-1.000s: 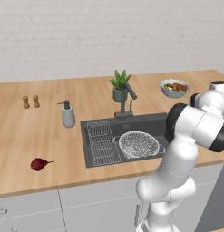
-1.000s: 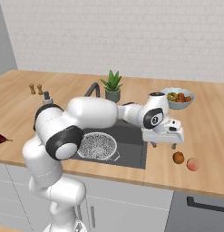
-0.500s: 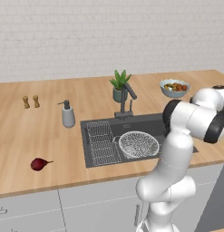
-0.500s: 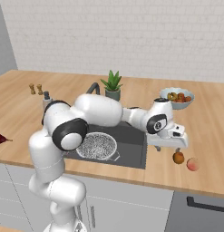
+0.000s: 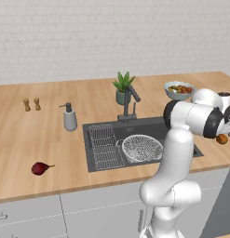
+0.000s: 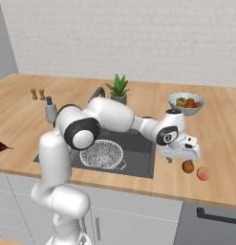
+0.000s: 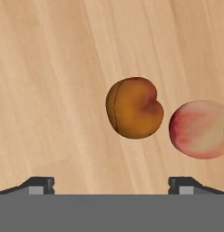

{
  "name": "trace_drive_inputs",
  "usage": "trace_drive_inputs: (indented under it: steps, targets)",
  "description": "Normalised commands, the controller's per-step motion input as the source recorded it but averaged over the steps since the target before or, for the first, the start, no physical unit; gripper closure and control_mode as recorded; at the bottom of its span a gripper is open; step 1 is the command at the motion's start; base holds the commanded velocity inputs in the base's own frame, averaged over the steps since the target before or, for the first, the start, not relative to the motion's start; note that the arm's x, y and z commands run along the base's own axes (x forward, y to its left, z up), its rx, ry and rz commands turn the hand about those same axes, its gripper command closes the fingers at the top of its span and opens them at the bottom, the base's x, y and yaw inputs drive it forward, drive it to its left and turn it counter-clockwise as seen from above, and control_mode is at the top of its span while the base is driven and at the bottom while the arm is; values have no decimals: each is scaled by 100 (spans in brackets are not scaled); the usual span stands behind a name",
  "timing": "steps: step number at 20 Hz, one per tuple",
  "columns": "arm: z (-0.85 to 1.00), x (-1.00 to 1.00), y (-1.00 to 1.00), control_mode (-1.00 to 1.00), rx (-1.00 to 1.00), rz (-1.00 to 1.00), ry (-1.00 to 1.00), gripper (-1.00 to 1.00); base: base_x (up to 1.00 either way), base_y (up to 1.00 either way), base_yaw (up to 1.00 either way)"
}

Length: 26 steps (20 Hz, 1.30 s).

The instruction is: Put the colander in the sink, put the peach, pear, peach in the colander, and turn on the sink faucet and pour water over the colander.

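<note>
the worktop (image 6: 219,143) carries the sink (image 5: 149,128) mid-front, with the colander (image 5: 142,148) already seated in its basin. near the worktop's front right edge, the fingers (image 7: 111,186) hang spread wide and empty above the orange peach (image 7: 133,108), the pinker peach (image 7: 199,129) just beside it. it looks light, round, likely to roll and bruise; pinch gently across its widest part. the pear (image 5: 40,168) lies near the front left edge.

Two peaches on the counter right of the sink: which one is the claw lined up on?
The darker orange peach, sitting below the open claw tips. The paler pink peach lies off to one side.
</note>
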Motion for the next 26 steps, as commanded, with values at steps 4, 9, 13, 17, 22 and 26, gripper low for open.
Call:
trace_drive_inputs:
  steps: [4,9,13,17,22,26]
  targets:
    - [-18,21,-20,-100,0,0,0,-100,0,0,0]
    - [-20,13,-18,-100,0,1,0,-100,0,0,0]
    - [-23,6,-10,-100,0,1,0,-100,0,0,0]
    - [-19,7,-6,-100,0,2,-3,-100,0,0,0]
    - [-15,6,-8,-100,0,4,-3,-100,0,0,0]
    - [-20,0,0,-100,0,3,-4,-100,0,0,0]
